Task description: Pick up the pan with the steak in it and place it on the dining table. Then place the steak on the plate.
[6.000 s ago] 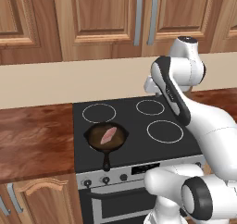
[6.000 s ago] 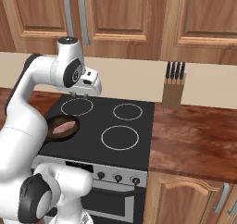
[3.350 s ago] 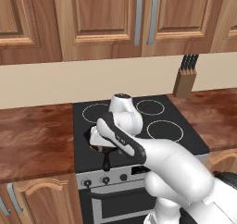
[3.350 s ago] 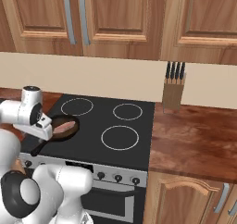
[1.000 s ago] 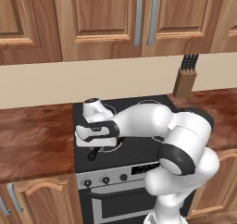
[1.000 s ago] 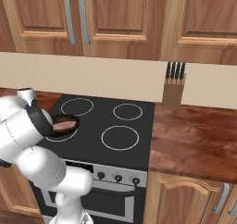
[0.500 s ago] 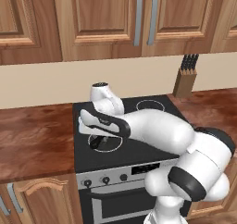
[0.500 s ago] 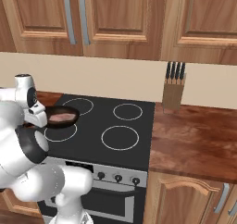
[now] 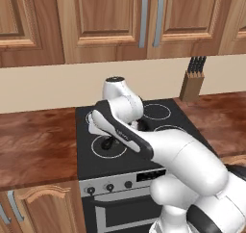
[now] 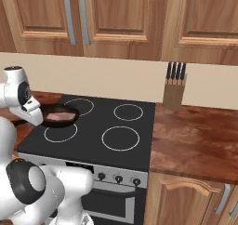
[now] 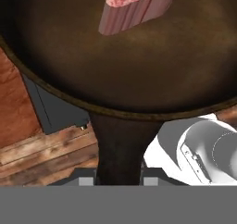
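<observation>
So the stove (image 10: 93, 135) is the big black glass-top one set into the reddish-brown counter (image 10: 195, 140), four burner rings on top, knobs along the front, wooden cabinets (image 10: 121, 19) above it. I'll use the stove as my reference for everything.

The arm (image 9: 158, 145) reaches over the stove's front left part, so from the left base camera most of that corner is covered by white robot.

The pan (image 10: 59, 117) is up off the glass, floating above the stove's front left burner (image 10: 61, 133), close to the stove's left edge. In the right base view you can see the empty ring just under and in front of it. From the hand camera the pan (image 11: 125, 56) looks level, and past its rim you look down on the stove's edge and wood flooring well below.

The gripper (image 11: 118, 177) is clamped on the pan's handle (image 11: 118, 149), one finger on each side of it, at the end near the bowl.

The steak (image 11: 136, 5) lies inside the pan, flat on the bottom, toward the far side from the handle. In the right base view it's the pink patch (image 10: 57, 115) in the middle of the pan.

Knife block (image 10: 174, 93) sits on the counter just right of the stove, against the back wall.
</observation>
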